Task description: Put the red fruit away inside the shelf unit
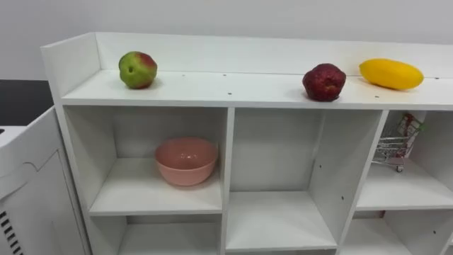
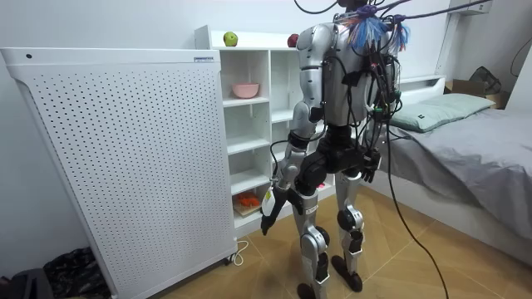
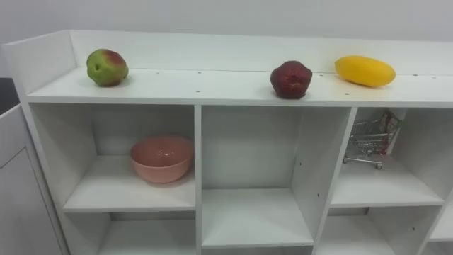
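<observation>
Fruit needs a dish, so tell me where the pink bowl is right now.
In the left eye view the pink bowl sits in the upper left compartment of the closet, below and slightly right of the green-red apple on top.

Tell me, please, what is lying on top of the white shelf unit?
Three fruits lie on the shelf top: a green-red apple at the left, a dark red fruit and a yellow mango toward the right. Beyond the mango, the top runs out of view.
</observation>
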Motion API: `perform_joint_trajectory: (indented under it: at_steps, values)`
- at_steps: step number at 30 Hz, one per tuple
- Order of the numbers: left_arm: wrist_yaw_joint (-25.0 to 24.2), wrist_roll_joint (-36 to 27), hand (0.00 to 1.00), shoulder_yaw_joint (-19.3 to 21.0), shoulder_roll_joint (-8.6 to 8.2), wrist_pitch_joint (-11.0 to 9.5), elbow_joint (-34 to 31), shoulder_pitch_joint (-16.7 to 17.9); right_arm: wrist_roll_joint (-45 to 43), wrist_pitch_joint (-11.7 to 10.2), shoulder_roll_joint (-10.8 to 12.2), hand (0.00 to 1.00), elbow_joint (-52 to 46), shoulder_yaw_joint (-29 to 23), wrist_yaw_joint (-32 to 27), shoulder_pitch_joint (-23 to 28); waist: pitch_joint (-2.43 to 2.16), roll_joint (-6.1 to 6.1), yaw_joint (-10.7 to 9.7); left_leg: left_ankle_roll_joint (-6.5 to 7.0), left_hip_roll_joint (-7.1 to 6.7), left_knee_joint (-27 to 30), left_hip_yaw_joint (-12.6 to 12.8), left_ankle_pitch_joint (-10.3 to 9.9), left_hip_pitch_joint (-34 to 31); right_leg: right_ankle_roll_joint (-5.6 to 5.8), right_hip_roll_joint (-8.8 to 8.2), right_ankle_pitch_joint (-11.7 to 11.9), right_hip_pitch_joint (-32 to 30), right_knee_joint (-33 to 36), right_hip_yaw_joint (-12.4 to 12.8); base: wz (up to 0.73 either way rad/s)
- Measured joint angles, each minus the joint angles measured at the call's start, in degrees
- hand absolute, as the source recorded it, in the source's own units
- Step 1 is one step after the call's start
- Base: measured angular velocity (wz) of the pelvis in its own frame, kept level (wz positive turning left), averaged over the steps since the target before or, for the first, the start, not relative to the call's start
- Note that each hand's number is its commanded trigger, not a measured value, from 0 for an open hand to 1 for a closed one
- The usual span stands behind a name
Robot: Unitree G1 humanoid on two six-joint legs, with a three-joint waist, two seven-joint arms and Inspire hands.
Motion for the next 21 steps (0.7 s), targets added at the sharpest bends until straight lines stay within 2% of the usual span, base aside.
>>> perform_joint_trajectory:
  at_steps: [15, 21]
  values:
    - [-0.7, 0.2, 0.0, 0.1, -0.02, -0.1, 0.2, -0.2, -0.4, 0.0, 0.2, 0.0, -0.1, -0.5, -1.9, 0.0, -0.02, -0.06, 0.2, 0.0, -0.03, 0.1, 0.0, 0.0, -0.1, 0.01, -0.03, 0.0, -0.1, 0.0, -0.1, 0.0]
    - [-0.7, 0.5, 0.0, 0.2, -0.01, -2.3, -0.5, -0.5, -3.3, -0.7, 0.2, 0.0, -4.7, -1.1, -4.6, -1.9, 0.02, -0.06, 0.2, 0.0, -0.06, 0.2, 0.4, 0.0, 0.0, 0.01, -0.04, 0.0, -0.3, 0.1, 0.4, -0.02]
